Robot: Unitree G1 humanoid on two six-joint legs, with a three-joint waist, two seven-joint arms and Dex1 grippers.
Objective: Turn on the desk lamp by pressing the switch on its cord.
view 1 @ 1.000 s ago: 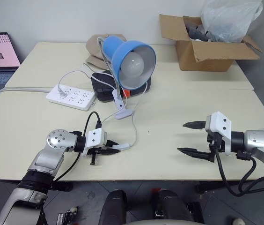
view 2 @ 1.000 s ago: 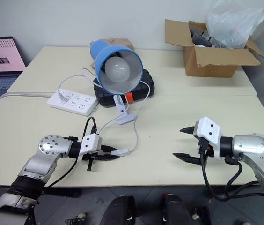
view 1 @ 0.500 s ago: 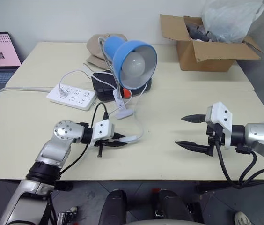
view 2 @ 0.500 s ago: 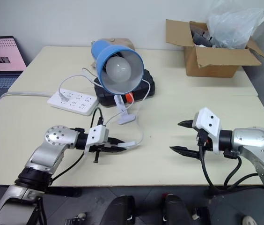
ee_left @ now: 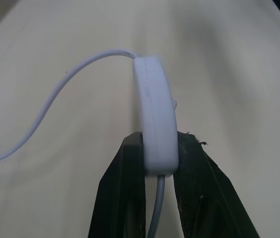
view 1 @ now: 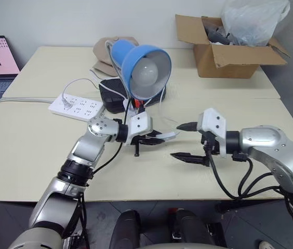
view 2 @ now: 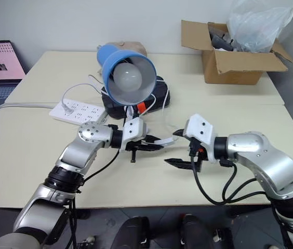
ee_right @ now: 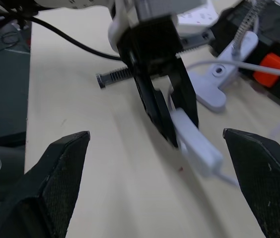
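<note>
My left tool (view 1: 156, 138) grips the switch (ee_left: 155, 119); my right tool (view 1: 187, 141), spread wide, must next press it.

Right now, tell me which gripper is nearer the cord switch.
Left. The left gripper is shut on the switch; the right gripper is open just beside it, not touching.
</note>
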